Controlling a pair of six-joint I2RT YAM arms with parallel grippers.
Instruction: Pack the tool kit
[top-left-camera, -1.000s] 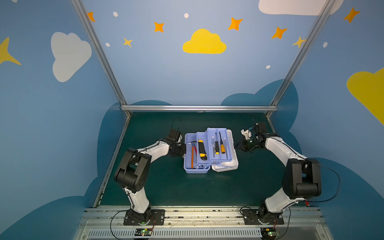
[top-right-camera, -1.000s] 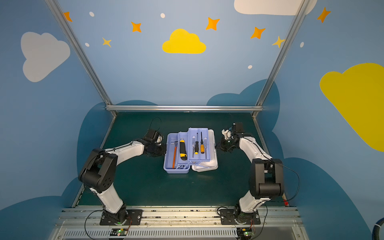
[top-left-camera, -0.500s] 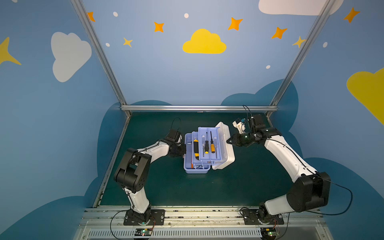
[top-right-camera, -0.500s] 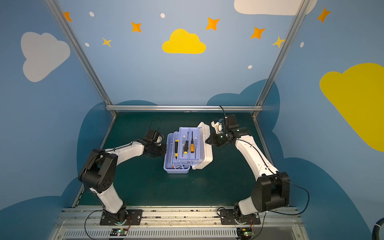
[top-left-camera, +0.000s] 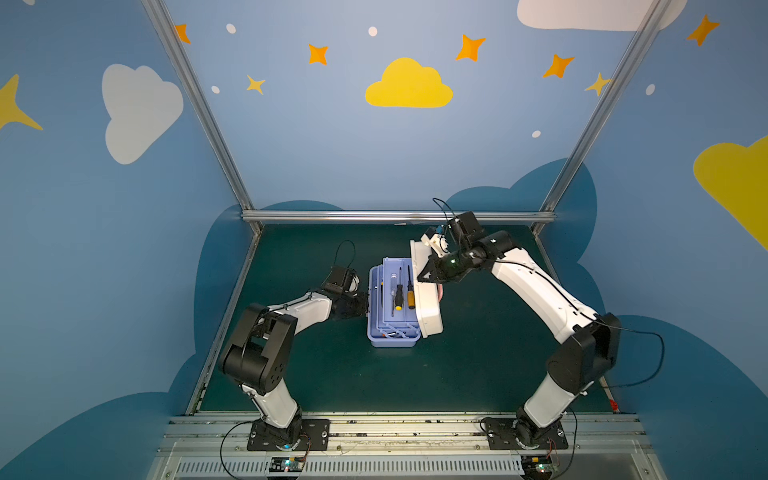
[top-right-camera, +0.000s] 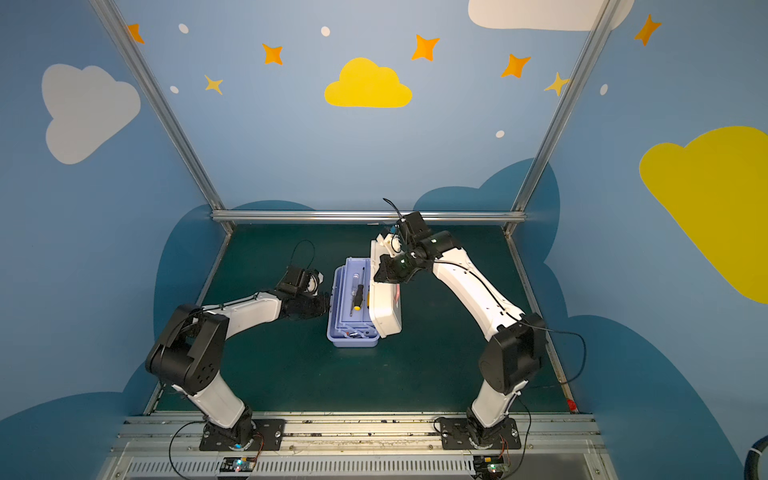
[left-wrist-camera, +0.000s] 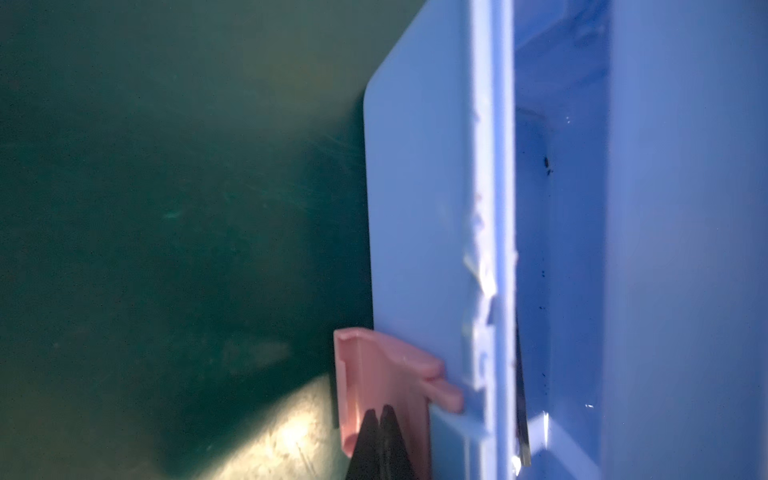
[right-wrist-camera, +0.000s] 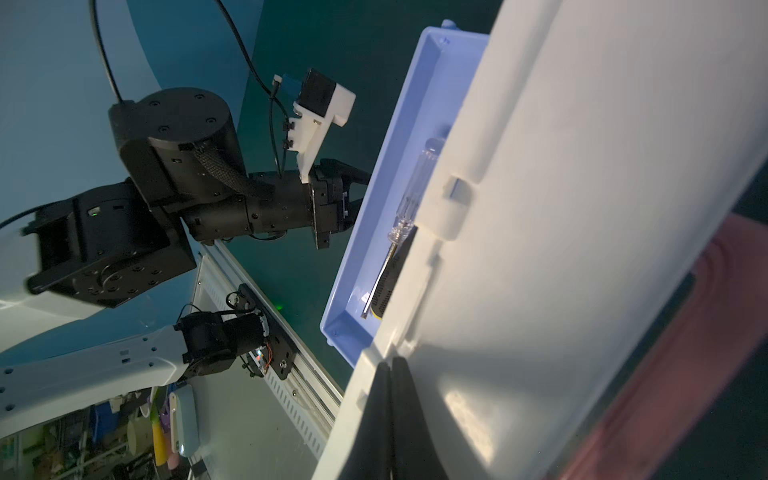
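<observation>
Item: tool kit (top-left-camera: 392, 341), a lavender-blue rectangular base with rounded corners, standing flat at mid-desk (top-left-camera: 332, 374).
Lid (top-left-camera: 429, 303): white, hinged along the base's right side, raised about upright.
Lid handle (right-wrist-camera: 731, 257): pink, on the lid's outer face.
Latch (left-wrist-camera: 374, 374): pink, on the base's left outer wall, not engaged with the lid.
Inner tray (top-left-camera: 388, 266): lavender-blue, raised on its hinge arms above the base. It holds three screwdrivers laid lengthwise: clear-handled screwdriver (right-wrist-camera: 417, 191), black-handled screwdriver (top-left-camera: 398, 296) with a yellow end, and yellow-handled screwdriver (top-left-camera: 410, 299).

A dark green mat (top-left-camera: 478, 365) lies between blue cloud-painted walls (top-left-camera: 332, 158).
</observation>
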